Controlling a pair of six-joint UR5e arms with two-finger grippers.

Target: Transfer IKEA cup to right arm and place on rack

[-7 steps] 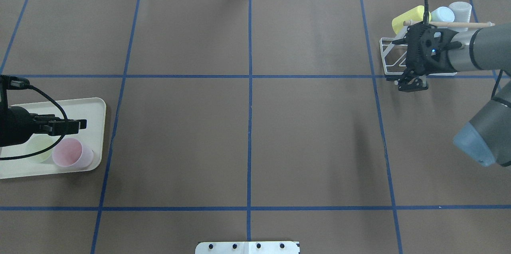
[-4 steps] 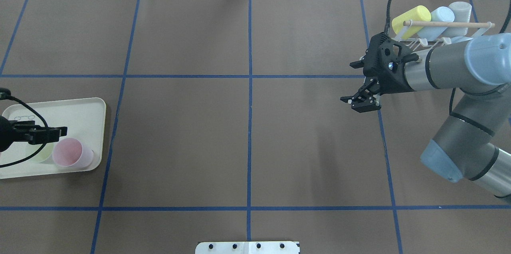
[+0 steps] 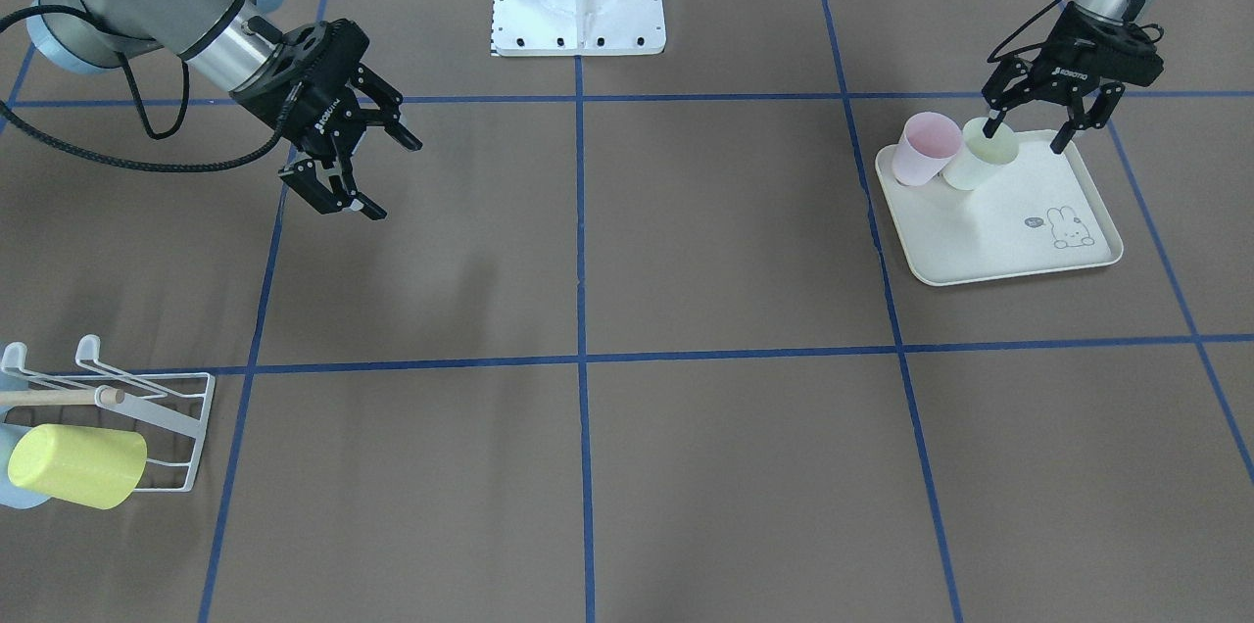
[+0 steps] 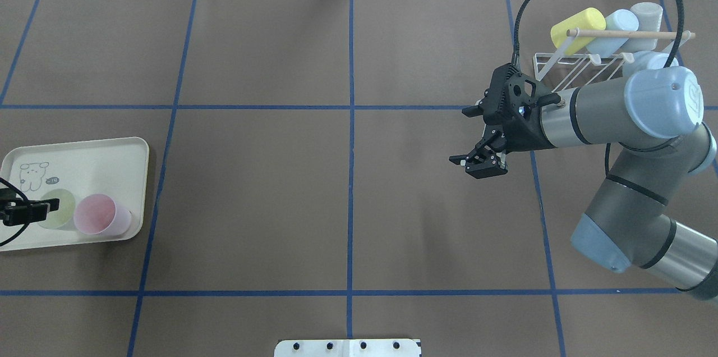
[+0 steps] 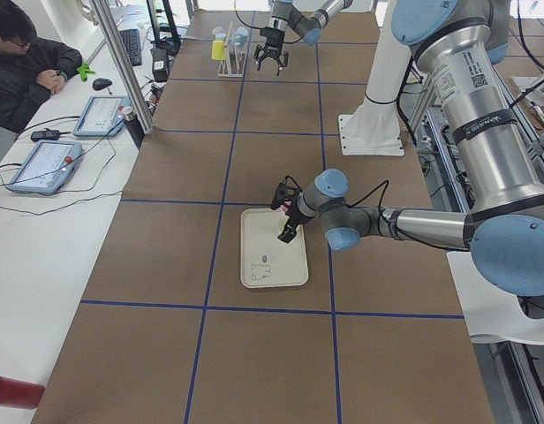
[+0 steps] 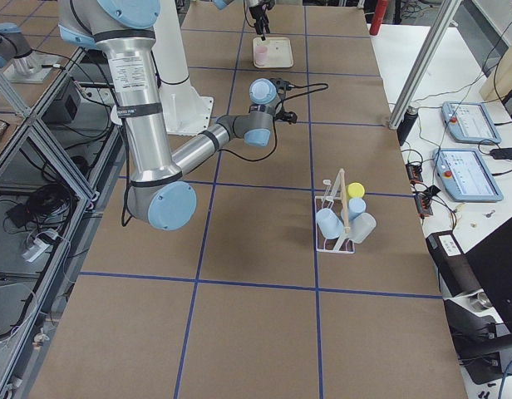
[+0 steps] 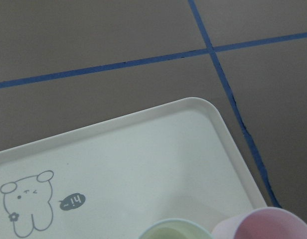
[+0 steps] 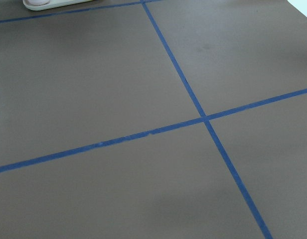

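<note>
Found pale green IKEA cup [image 3: 983, 158] upright on tray [image 3: 1019, 251] beside pink cup [image 3: 921, 148], left gripper [image 3: 1025, 136] drawn back over it, fingers spread, empty; noted right gripper [image 3: 397, 180], fingers likewise spread and empty, swung off rack [image 3: 186, 427] toward tray, pickup and handover pending.

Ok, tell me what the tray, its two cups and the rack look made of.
Tray: probably matte cream plastic, rounded moulded rim. Pink cup, green cup: probably plastic, dull pastel walls. Rack: white-coated wire, thin bent bars; its rod looks like pale wood.
</note>
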